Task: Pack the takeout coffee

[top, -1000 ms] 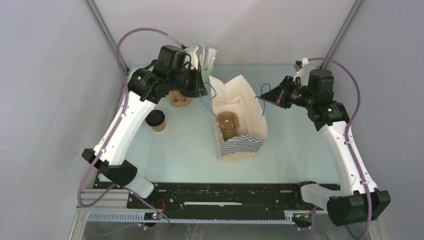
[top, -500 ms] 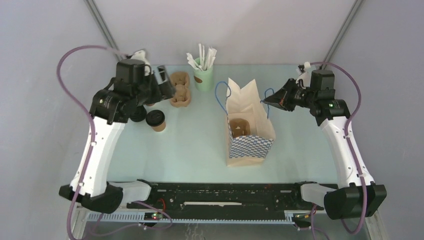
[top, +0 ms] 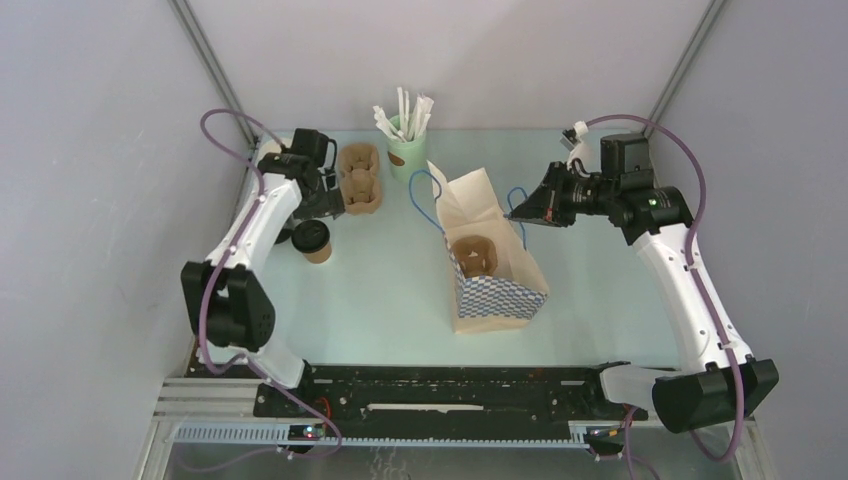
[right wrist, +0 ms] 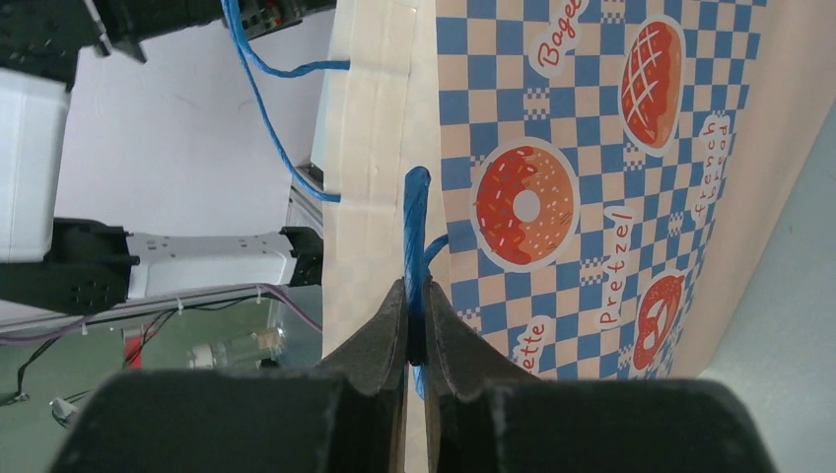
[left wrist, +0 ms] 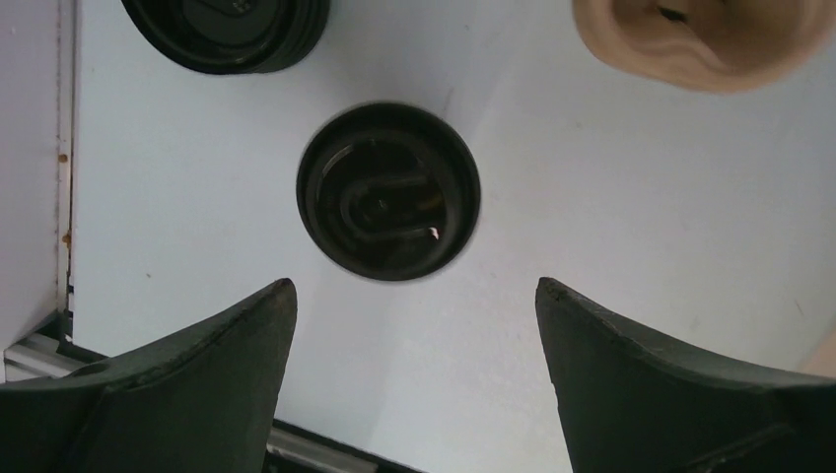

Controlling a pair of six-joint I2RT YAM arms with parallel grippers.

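Item: takeout coffee (left wrist: 388,192), upright on tabletop (left wrist: 611,246), well apart from bag (top: 495,290); L hand (left wrist: 414,291) spread wide, empty, hovering over it. Rec. centre, drop to cup wall, squeeze gently. R hand (right wrist: 416,296) pinched on blue bag handle (right wrist: 414,212), holding mouth open. Vs. earlier: L hand was shut beside bag, now over cup.

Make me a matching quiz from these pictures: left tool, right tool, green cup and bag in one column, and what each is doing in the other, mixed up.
1. left tool
2. right tool
3. green cup
4. bag

A. holds white sticks
B. open, lidded cup below it
C. stands open, carrier inside
D. shut on blue handle

Pairs: 1-B, 2-D, 3-A, 4-C
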